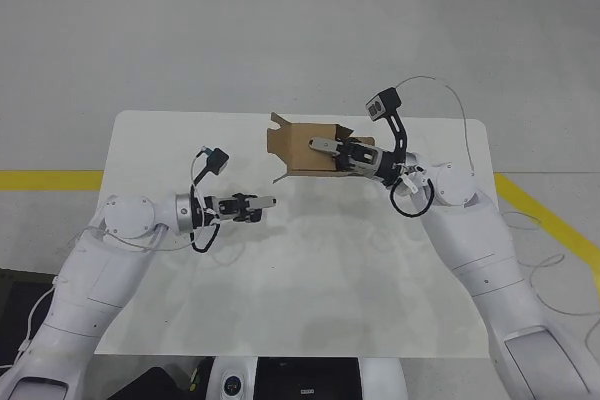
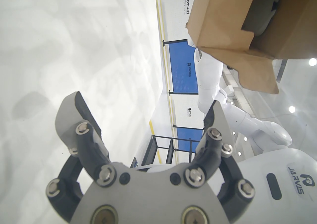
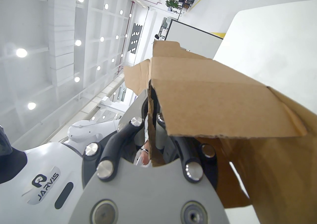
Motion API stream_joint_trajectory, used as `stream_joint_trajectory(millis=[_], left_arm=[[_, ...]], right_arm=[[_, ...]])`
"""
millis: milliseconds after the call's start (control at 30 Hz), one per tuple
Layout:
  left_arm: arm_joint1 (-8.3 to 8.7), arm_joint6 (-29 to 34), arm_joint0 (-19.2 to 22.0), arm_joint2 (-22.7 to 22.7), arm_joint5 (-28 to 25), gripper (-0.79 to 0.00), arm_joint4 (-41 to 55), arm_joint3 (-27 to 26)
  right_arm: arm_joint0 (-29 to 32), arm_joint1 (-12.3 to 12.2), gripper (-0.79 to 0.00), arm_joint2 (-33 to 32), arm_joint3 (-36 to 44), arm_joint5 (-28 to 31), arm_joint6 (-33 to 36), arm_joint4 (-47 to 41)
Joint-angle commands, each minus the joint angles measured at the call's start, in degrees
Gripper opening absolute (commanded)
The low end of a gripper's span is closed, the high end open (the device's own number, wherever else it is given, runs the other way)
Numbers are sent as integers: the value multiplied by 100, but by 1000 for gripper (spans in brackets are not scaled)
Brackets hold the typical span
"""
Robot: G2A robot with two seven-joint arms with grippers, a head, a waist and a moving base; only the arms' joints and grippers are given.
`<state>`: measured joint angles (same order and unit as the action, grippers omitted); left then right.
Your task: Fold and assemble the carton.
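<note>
From the top camera, the left gripper (image 1: 268, 203) hangs over the middle of the table (image 1: 160, 140), just short of the carton (image 1: 302, 150). The right gripper (image 1: 328, 147) is at the carton's open side, above the table's far edge.

From the left wrist, the left gripper (image 2: 145, 105) has its fingers spread wide with nothing between them. The brown carton (image 2: 223, 12), flaps loose, is raised off the table, apart from them.

From the right wrist, the right gripper (image 3: 150, 118) pinches one cardboard wall of the carton (image 3: 210, 101) between its fingers.
</note>
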<state>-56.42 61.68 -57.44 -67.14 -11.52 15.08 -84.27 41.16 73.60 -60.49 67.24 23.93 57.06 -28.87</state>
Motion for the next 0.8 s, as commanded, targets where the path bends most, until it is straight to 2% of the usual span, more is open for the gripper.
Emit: stream_joint_trajectory(millis=[0,300,767], left_arm=[[-2,9,-20,19,12,0,-3,-76],[-17,-80,124,-20,60,0,98,-17],[-44,-133,185,21,76,0,178,-8]], right_arm=[[14,3,-785,10,23,-42,-85,78],[41,24,-785,160,140,-171,41,287],[-9,80,-785,338,210,-176,460,101]])
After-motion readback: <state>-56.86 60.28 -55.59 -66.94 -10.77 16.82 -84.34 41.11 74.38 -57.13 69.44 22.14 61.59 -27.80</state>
